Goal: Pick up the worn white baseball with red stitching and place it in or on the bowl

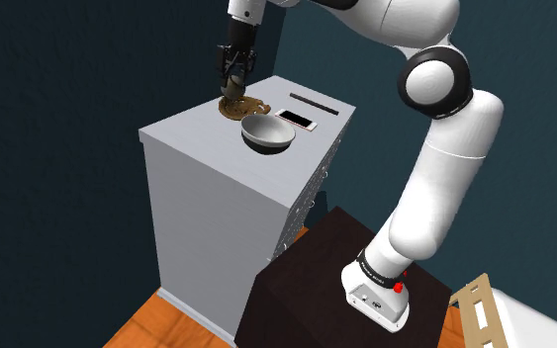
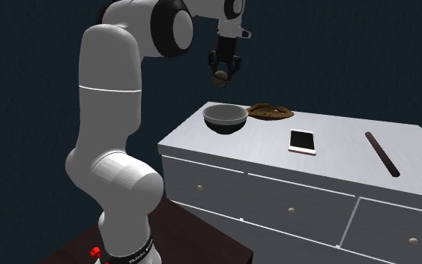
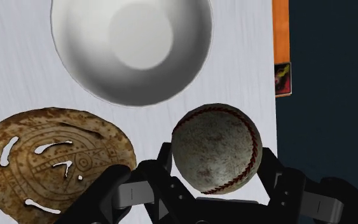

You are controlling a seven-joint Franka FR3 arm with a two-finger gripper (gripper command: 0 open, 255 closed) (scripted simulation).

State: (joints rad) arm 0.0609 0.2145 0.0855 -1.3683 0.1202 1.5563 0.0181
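Above the white chest of drawers (image 2: 336, 139), the black jaws were clamped on the worn, off-white baseball (image 3: 215, 147) with red stitching, holding it in the air clear of the top. Beneath, on that top, the grey bowl (image 3: 190, 63) sat upright with a brown, pierced, patterned disc (image 3: 101, 146) lying just beside it. In the wrist view the ball hung near the bowl's rim rather than over its middle. Farther along the top lay a white phone (image 2: 302, 141) and a dark stick (image 2: 381, 154), both apart from the bowl.
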